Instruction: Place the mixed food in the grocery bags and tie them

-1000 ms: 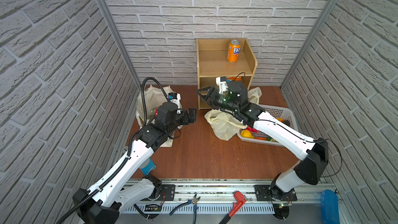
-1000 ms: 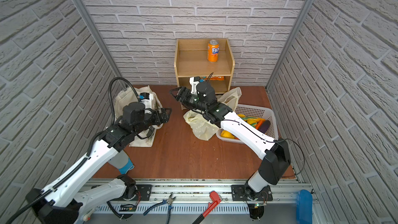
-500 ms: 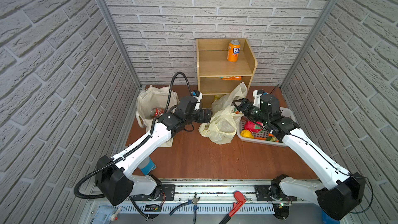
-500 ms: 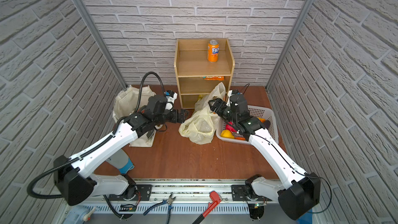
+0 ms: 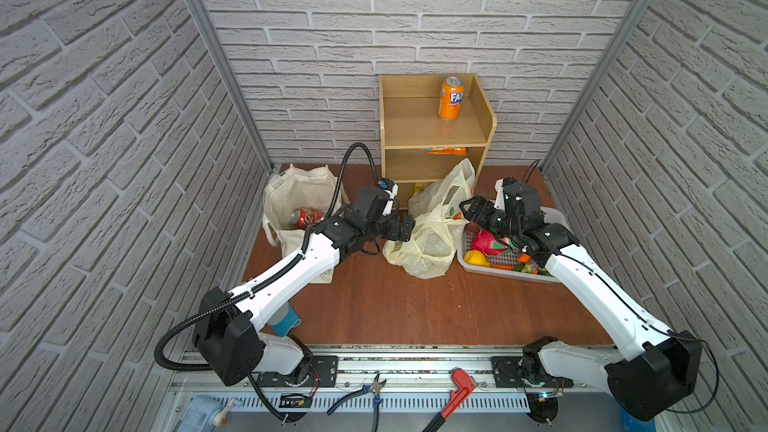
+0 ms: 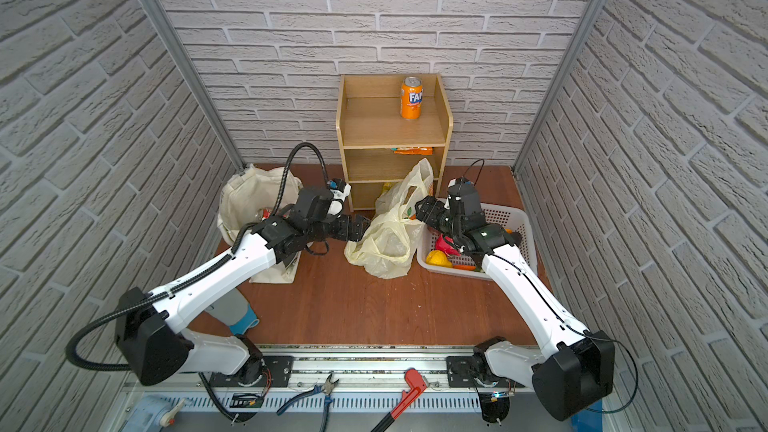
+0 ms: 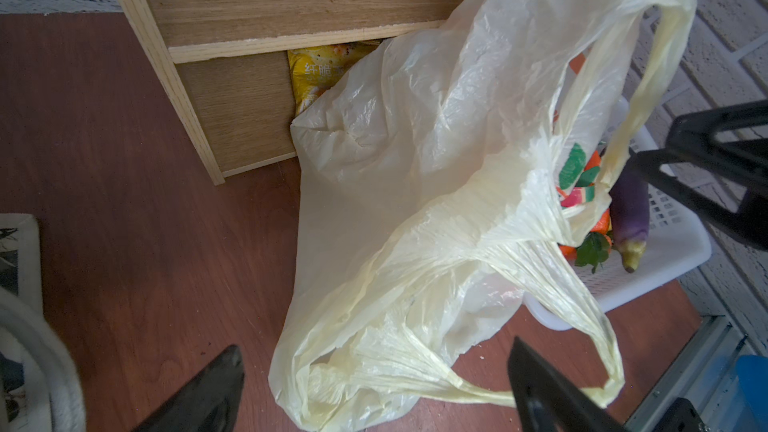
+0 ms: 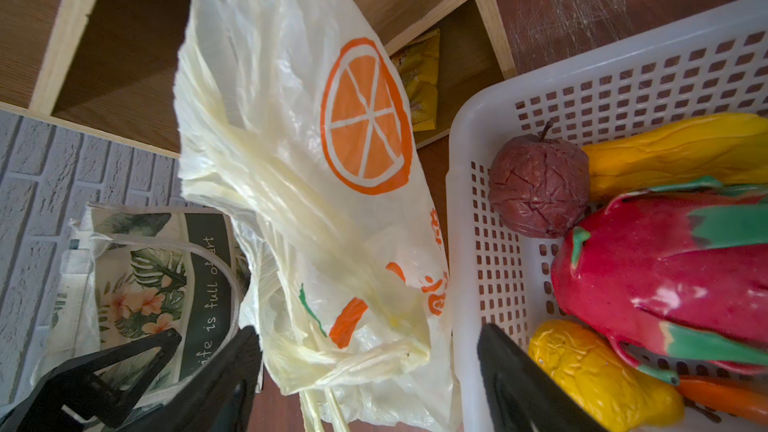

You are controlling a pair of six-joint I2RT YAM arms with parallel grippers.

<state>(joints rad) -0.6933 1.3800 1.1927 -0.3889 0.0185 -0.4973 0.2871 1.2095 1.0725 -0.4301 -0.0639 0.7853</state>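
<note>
A red soda can (image 5: 305, 218) is seen lying inside the boxy cream canvas tote (image 5: 297, 195) at the left. The left gripper (image 5: 406, 229), jaws spread apart, is held just beside the thin pale-yellow plastic carrier bag (image 5: 432, 243). At its other side the right gripper (image 5: 468, 211) is likewise spread wide, by the white perforated plastic basket (image 5: 498, 274) where a dark purple toy aubergine (image 7: 629, 209) is kept.

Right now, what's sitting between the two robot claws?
The pale-yellow plastic bag, printed with orange fruit. Both top views show it filling the stretch between the open left gripper and the open right gripper.
</note>
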